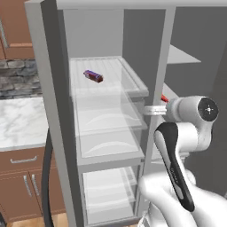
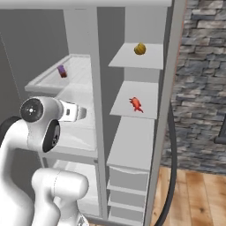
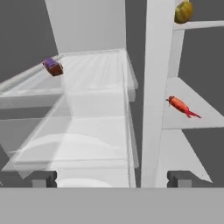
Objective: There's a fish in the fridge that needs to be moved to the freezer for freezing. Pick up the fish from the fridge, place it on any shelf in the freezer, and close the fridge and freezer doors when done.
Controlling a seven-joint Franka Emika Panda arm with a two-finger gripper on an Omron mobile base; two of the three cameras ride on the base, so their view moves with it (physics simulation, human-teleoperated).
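Fish [image 3: 181,106] on freezer [image 2: 137,106] shelf, ahead-right of tool [image 3: 112,178]; tool spread wide, empty.

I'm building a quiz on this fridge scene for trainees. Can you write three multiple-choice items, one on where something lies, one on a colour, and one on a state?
1. Where does the fish lie?
A. on a solid grey shelf in the narrow section
B. on the top clear shelf of the wide section
C. on the wooden floor

2. What colour is the ball on the shelf above the fish?
A. blue
B. yellow
C. white

3. How does the gripper stand?
A. shut on the fish
B. shut on the purple cylinder
C. open, holding nothing

Answers:
1. A: the right base view shows it on the freezer's second solid shelf.
2. B: it looks yellow in the right base and hand views.
3. C: the hand view shows the fingertips far apart, with nothing between them.
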